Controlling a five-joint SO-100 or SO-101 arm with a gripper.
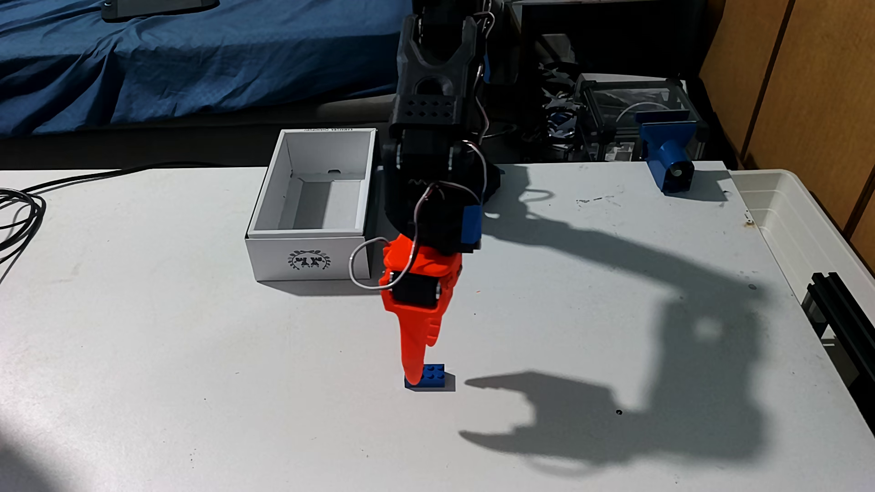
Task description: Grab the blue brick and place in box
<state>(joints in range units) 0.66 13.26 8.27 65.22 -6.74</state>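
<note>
The blue brick (436, 377) lies flat on the white table, studs up, in front of the arm. My orange gripper (420, 366) points straight down at it. The tip of one long finger (414, 369) covers the brick's left end and is still a little above the table. The shorter toothed finger (433, 331) ends above the brick. The gripper's shadow on the table to the right shows two jaws spread apart, so the gripper is open. The white box (308, 258) with the dark wreath emblem on its near short side stands open and empty behind and to the left of the gripper.
A larger blue clamp-like part (670, 158) sits at the table's far right edge. A translucent white bin (800, 222) borders the table on the right, with a black rail (843, 307) beside it. Black cables (21, 208) lie at the left edge.
</note>
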